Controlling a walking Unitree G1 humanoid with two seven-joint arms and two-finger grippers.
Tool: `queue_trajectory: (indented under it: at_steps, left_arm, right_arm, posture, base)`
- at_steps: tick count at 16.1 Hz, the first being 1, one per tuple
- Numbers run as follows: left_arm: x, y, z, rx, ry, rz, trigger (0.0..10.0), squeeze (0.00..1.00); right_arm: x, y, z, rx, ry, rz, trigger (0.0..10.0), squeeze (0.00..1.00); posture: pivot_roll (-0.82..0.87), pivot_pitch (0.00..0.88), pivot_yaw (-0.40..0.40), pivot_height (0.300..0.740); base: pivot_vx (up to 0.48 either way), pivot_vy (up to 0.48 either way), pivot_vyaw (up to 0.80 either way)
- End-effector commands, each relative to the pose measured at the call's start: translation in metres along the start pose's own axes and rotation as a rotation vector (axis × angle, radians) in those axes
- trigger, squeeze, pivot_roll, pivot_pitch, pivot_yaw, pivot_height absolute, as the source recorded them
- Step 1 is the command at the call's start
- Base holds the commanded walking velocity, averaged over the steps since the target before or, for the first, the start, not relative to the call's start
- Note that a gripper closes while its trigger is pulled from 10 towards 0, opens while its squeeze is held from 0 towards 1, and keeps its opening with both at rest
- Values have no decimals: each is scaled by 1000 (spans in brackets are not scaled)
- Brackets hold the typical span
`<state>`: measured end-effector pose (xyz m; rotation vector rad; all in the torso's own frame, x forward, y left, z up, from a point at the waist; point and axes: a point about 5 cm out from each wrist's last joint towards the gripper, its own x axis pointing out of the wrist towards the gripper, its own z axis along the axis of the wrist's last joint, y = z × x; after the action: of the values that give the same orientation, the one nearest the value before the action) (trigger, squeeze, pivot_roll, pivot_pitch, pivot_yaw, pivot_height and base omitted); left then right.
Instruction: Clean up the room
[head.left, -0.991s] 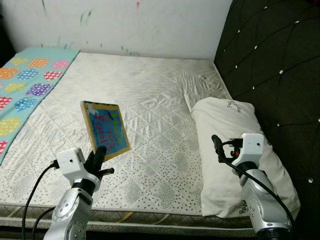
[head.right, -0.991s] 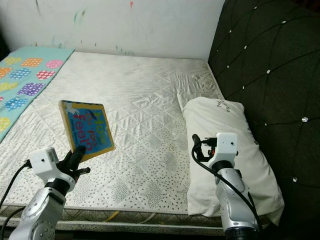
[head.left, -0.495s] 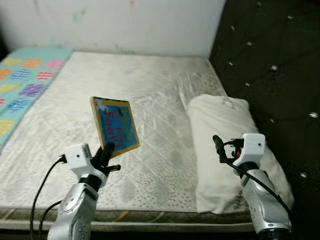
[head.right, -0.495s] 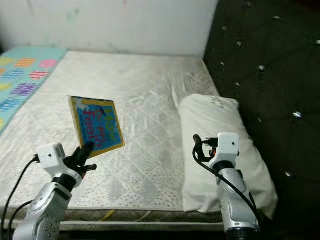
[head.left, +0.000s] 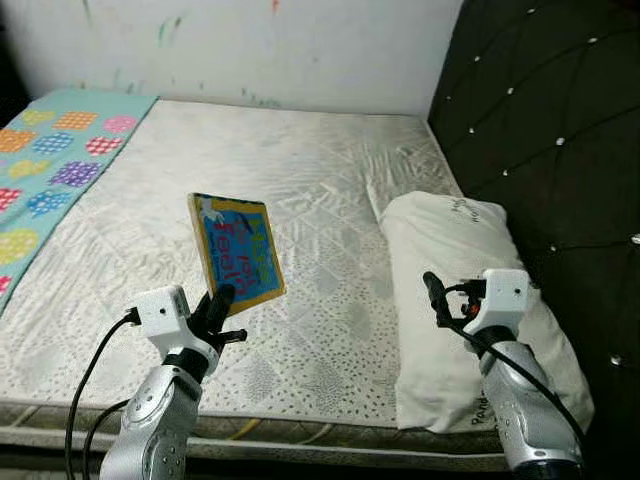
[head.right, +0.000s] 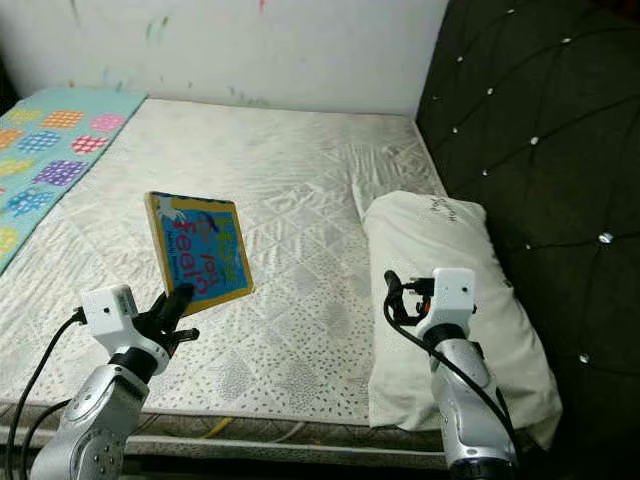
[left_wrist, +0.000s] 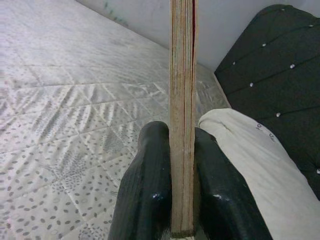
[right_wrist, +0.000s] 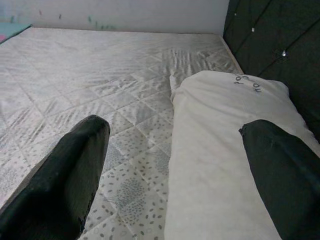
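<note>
Quilted white mattress (head.left: 300, 200) runs ahead of both my arms, a dark tufted headboard (head.left: 545, 130) standing beyond the right one.

Item 1: left gripper (left_wrist: 172, 165). Its two black fingers (left_wrist: 145, 185) are clamped on the lower edge of a board book (head.left: 237, 255); in the wrist view the page block stands straight up between the pads, touching both. From the head camera the blue cover rises above the jaws, tilted, held clear of the mattress.

Item 2: right gripper (right_wrist: 175, 165). Jaws spread wide, holding nothing. It hovers by the near end of the white pillow (head.left: 470, 300), whose inner edge lies between the two fingers, below them.

Item 3: patterned teal blanket (head.left: 50, 170), well off to the left of the left jaws, along the mattress edge.

Item 4: white wall (head.left: 250, 50), farthest, streaked with paint marks.

Change noted: a second ago I had the book pinched the same way but further left; it now sits nearer the middle. The view also swung in between, but that shift is the left arm's. Right arm reads unchanged.
</note>
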<state>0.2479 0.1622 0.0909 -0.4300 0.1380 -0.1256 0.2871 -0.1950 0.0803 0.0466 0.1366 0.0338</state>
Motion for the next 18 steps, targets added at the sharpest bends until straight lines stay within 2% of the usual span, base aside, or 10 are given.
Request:
queue_trajectory:
  at_steps: [1, 10, 14, 18]
  left_arm:
    - [3, -6, 6, 14, -28, -25, 10000, 0]
    - [4, -6, 6, 21, -34, -16, 10000, 0]
    - [3, -3, 8, 26, -50, 5, 10000, 0]
    - [2, -4, 10, 25, -67, -21, 10000, 0]
  right_arm:
    - [0, 0, 3, -4, -11, 10, 10000, 0]
    - [0, 2, 4, -7, -16, 23, 10000, 0]
    - [2, 1, 5, -9, -16, 23, 10000, 0]
    - [2, 0, 6, -15, -21, 25, 10000, 0]
  posture:
    - [-69, 0, -35, 705]
    - [-69, 0, -35, 581]
    - [-72, 0, -35, 577]
    - [-71, 0, -35, 577]
  base:
    - [0, 0, 0]
    - [0, 0, 0]
    - [0, 0, 0]
    - [0, 0, 0]
